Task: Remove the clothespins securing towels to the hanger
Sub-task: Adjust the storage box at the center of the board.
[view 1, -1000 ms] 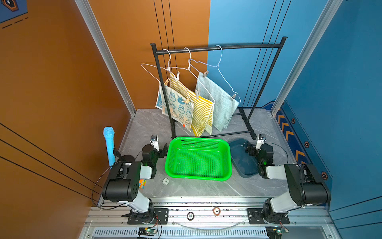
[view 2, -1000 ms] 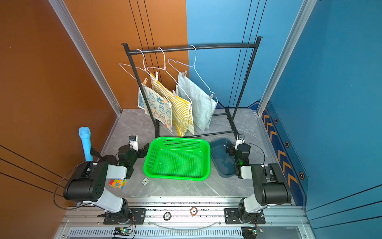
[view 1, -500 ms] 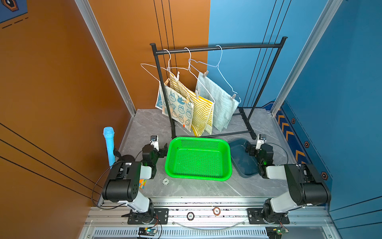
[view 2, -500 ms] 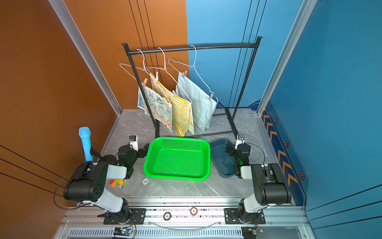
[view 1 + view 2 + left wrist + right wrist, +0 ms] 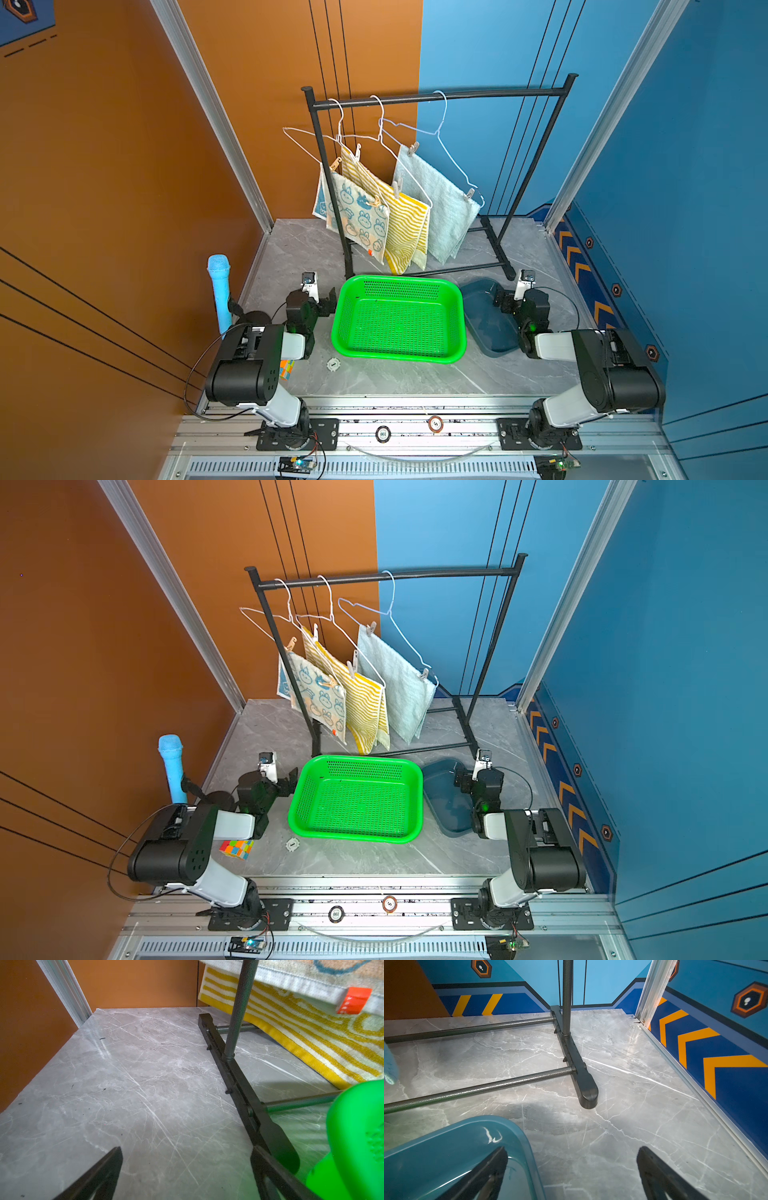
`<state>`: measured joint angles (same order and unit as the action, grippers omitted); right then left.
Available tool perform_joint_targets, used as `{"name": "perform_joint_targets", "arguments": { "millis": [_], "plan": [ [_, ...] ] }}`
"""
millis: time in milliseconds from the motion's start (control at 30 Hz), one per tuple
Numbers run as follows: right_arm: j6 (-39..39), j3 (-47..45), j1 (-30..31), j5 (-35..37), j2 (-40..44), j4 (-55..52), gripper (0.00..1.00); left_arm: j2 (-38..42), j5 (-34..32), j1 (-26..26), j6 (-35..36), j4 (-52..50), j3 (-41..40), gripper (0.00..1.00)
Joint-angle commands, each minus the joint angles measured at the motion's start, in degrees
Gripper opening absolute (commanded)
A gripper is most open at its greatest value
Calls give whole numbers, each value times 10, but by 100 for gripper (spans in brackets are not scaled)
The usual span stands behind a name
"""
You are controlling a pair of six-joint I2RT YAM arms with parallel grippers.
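Blue tube: a light blue, foam-covered cylinder stands upright at the left edge of the grey marble-pattern table, near the left arm.
Cube: a many-coloured puzzle cube lies on the table, partly under the left arm.
Left gripper: the left gripper sits low, just beside the far left corner of the basket. Its jaws are wide apart and hold nothing. Whether one finger touches the rack's foot, I cannot tell.
Disc: a small white round disc lies near the basket's front left corner.
Basket: a bright green perforated plastic basket sits in the middle, between the two grippers.
Rack: a black metal clothes rack stands behind the basket. Three white wire hangers hang on its top bar.
Towels: from left to right hang a cream towel with blue bunny prints, a yellow-and-white striped towel and a plain pale blue-green towel, each on its own hanger.
Clothespins: six small clothespins of pale wood are all clipped on, two on the upper edge of each towel.
Tray: a dark teal plastic tray lies just beside the basket, on its right.
Right gripper: the right gripper sits low at the tray's right rim. Its jaws are fully spread and grip nothing. One finger is over the tray, the other over bare table.
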<state>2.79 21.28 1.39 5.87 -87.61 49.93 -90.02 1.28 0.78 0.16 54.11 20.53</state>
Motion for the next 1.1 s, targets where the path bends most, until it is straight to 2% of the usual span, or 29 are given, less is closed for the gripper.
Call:
{"name": "perform_joint_targets", "arguments": {
  "millis": [0,100,267,367,533,600,667,900,1067],
  "plan": [
    [7,16,-2,6,0,-18,100,10,-18,-1,-4,-15,12,98],
    [18,65,-13,5,51,-151,100,44,-32,-4,-3,-29,5,98],
    [18,88,-19,3,133,-236,100,109,-73,-18,0,-79,3,98],
    [24,127,-19,8,178,-325,100,164,-99,-24,-7,-138,14,98],
    [53,192,-19,-5,235,-461,100,240,-101,-23,-77,-317,89,98],
    [70,221,-19,-12,252,-519,100,255,-99,-20,-143,-401,129,98],
    [87,252,-20,-22,261,-579,100,259,-67,-10,-202,-478,169,98],
    [121,362,-21,-124,254,-776,100,273,59,-7,-260,-643,244,98],
    [133,397,-20,-160,238,-863,100,269,80,-30,-267,-770,274,98]
  ]
}}
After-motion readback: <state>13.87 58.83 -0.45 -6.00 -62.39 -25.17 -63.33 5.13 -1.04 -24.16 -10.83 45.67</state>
